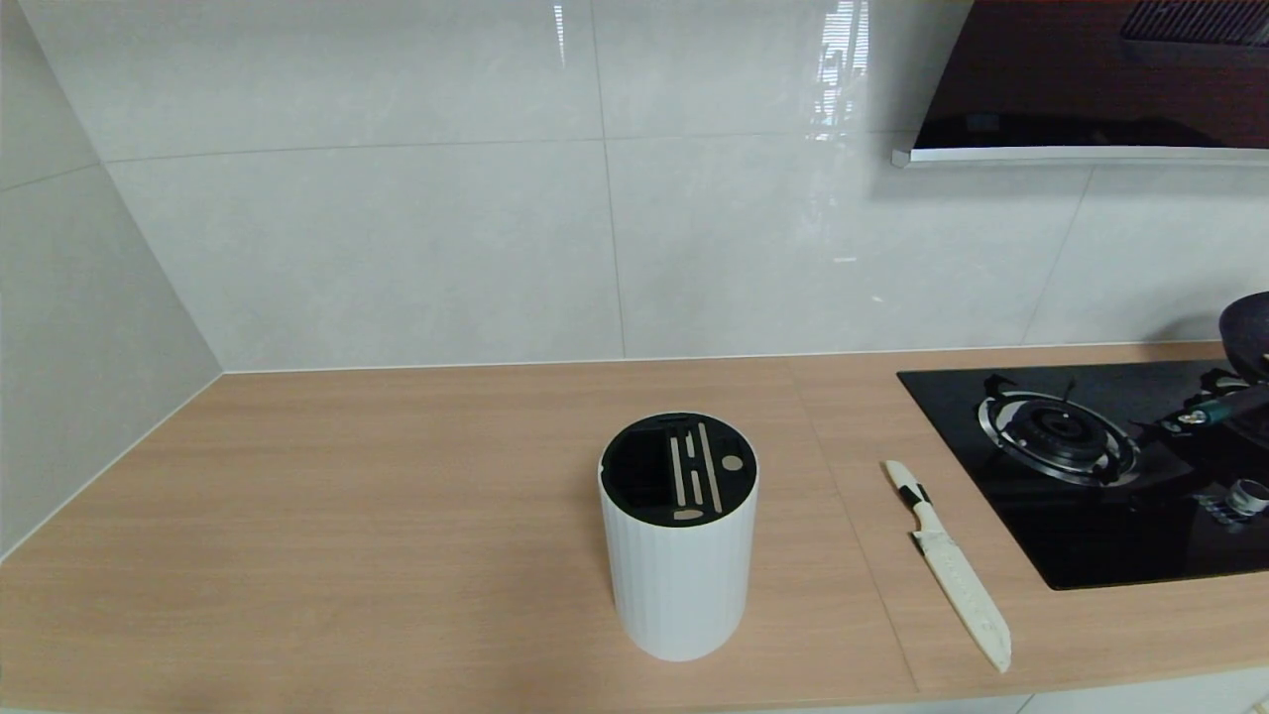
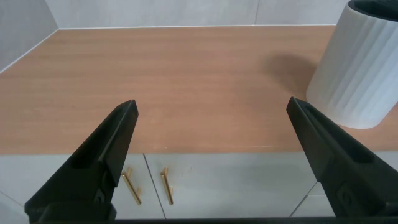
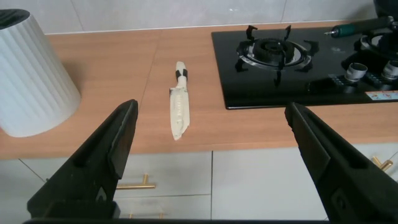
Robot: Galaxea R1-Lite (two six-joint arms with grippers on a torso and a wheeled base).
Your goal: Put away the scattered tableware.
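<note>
You've got the cream, pale-bladed knife (image 1: pixel 947 565) lying flat near the wooden worktop's (image 1: pixel 397 496) front edge, between the white ribbed cylindrical holder (image 1: pixel 679 555) and the black glass hob (image 1: pixel 1091 535). Your left claw (image 2: pixel 211 109) and right claw (image 3: pixel 210 107) both hang spread wide off that edge

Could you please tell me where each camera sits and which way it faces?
Head view: high up, facing down onto the counter, holder, knife and stove.
Left wrist view: low before the counter edge, facing the wall; open left gripper in front.
Right wrist view: low before the counter edge, facing the knife and stove; open right gripper in front.
All three share the holder; head and right wrist share the knife.
</note>
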